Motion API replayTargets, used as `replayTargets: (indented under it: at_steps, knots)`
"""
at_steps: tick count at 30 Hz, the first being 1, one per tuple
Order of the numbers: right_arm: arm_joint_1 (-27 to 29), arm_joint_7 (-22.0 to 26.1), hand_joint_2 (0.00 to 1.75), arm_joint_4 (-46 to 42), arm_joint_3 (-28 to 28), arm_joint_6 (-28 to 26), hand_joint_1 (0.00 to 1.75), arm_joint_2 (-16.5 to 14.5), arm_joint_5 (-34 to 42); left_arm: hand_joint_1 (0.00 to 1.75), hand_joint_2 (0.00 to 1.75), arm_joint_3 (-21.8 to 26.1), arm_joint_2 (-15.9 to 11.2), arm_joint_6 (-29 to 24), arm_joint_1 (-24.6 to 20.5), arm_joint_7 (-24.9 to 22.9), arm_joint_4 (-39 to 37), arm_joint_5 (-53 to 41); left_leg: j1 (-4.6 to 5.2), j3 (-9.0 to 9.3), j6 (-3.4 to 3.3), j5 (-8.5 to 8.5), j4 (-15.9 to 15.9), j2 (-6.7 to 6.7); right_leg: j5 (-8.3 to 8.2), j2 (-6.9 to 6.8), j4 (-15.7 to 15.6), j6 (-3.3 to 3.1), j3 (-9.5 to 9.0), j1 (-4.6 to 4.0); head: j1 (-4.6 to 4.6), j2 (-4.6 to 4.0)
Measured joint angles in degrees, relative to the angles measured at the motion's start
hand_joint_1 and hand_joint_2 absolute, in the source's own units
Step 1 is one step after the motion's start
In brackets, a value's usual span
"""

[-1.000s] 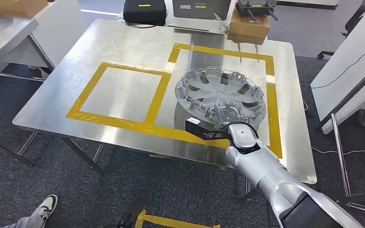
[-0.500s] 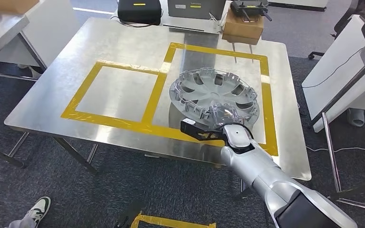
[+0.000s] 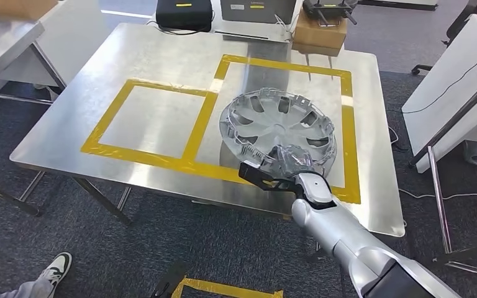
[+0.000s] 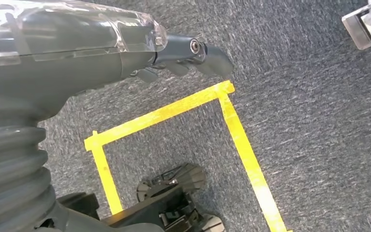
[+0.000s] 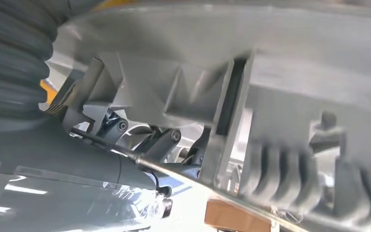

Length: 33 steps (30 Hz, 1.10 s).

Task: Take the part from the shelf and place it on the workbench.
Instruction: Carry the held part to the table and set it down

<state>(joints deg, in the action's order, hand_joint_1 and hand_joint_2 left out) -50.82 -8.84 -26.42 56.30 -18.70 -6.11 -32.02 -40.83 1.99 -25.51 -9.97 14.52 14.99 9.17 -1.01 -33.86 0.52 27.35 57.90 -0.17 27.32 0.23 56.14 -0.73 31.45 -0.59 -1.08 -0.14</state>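
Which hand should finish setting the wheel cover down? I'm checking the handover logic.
The right hand. It already grips the near rim of the wheel cover, which sits over the larger taped square on the workbench. The left hand hangs over the carpet, holding nothing.

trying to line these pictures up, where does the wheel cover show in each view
Head view: the wheel cover lies inner side up on the steel workbench, inside the right yellow tape box, with the right hand at its near rim.
Left wrist view: not in it; this camera looks down at carpet.
Right wrist view: its ribbed grey rim fills the frame, close up.
Shared landmark: the right hand at the cover's rim.
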Motion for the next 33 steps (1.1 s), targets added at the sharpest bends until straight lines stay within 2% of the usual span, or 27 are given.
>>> replayTargets:
  at_steps: [1, 2, 3, 5, 9, 15, 19, 26, 30, 33]
  knots:
    - [0.36, 0.22, 1.75, -0.32, -0.20, -0.29, 0.00, -0.27, 0.35, 0.00, 1.75, 0.00, -0.04, -0.05, 0.04, 0.04, -0.01, 0.05, 0.07, 0.19, -0.67, 0.08, -0.17, 0.20, -0.08, 0.09, -0.21, 0.23, -0.10, 0.02, 0.15, 0.00]
    - [0.72, 0.36, 1.31, -0.60, -0.39, -0.47, 0.00, -0.46, 0.65, 0.00, 1.75, 0.00, -0.06, -0.09, 0.08, 0.07, -0.02, 0.11, 0.13, 0.46, -1.11, -0.02, -0.52, 0.27, 0.03, 0.24, -0.15, 0.52, -0.08, -0.08, 0.31, -0.01]
    - [1.18, 0.53, 0.87, -0.84, -0.60, -0.56, 0.00, -0.63, 0.98, 0.00, 1.75, -0.01, -0.08, -0.11, 0.13, 0.07, -0.03, 0.17, 0.12, 0.66, -1.29, -0.12, -0.83, 0.32, 0.03, 0.29, -0.06, 0.54, -0.07, -0.08, 0.44, 0.00]
    - [2.23, 1.25, 0.00, -1.32, -0.95, -0.76, 0.00, -0.81, 2.08, 0.00, 1.75, -0.02, -0.10, -0.19, 0.26, 0.09, -0.04, 0.35, 0.05, 0.78, -0.40, -0.36, -1.01, 0.30, 0.09, 0.27, 0.04, 0.38, -0.07, -0.10, 0.54, -0.01]
    - [4.23, 3.32, 0.00, -3.49, -1.58, -2.24, 0.00, -1.29, 5.44, 0.00, 1.75, -0.02, -0.17, -0.45, 0.50, 0.50, -0.08, 1.22, 0.04, 0.82, -0.04, -0.34, -1.12, 0.29, 0.29, 0.25, 0.23, 0.09, -0.02, -0.12, 0.59, 0.01]
    - [7.50, 5.57, 0.00, -9.70, -2.13, -4.31, 0.00, -1.48, 10.79, 0.00, 1.75, -0.02, -0.31, -0.94, 0.78, 1.50, -0.21, 2.76, 0.12, 0.83, 0.30, -0.12, -1.14, 0.27, 0.53, 0.24, 0.25, 0.00, -0.03, -0.03, 0.59, 0.01]
    - [9.20, 6.13, 1.75, -13.40, -2.34, -4.74, 0.00, -1.22, 12.27, 0.00, 1.75, -0.02, -0.45, -1.11, 0.90, 1.75, -0.27, 3.09, 0.27, 0.80, 0.31, -0.08, -1.14, 0.18, 0.61, 0.23, 0.18, 0.10, -0.04, 0.13, 0.59, 0.01]
    - [12.37, 7.68, 1.75, -19.16, -2.44, -7.72, 0.00, -0.25, 15.64, 0.00, 1.75, -0.02, -0.57, -1.76, 1.37, 2.64, -0.30, 4.54, 0.52, 0.80, 0.26, -0.04, -1.15, 0.01, 0.65, 0.21, 0.06, 0.18, -0.10, 0.41, 0.60, 0.01]
    - [16.92, 17.17, 1.75, -26.98, -4.10, -11.81, 0.00, 0.84, 26.00, 0.00, 1.75, -0.02, -0.60, -2.80, 2.01, 3.90, -0.32, 6.29, 0.54, 0.80, 0.19, 0.00, -1.14, -0.22, 0.69, 0.15, -0.02, 0.24, -0.15, 0.46, 0.59, 0.01]
    - [20.34, 23.04, 1.75, -35.96, -6.15, -10.84, 0.00, 2.46, 36.07, 0.00, 1.75, -0.02, -0.61, -3.42, 2.58, 4.72, -0.38, 7.44, 0.54, 0.82, 0.13, 0.04, -1.14, -0.55, 0.78, 0.02, -0.08, 0.38, -0.23, 0.48, 0.60, 0.01]
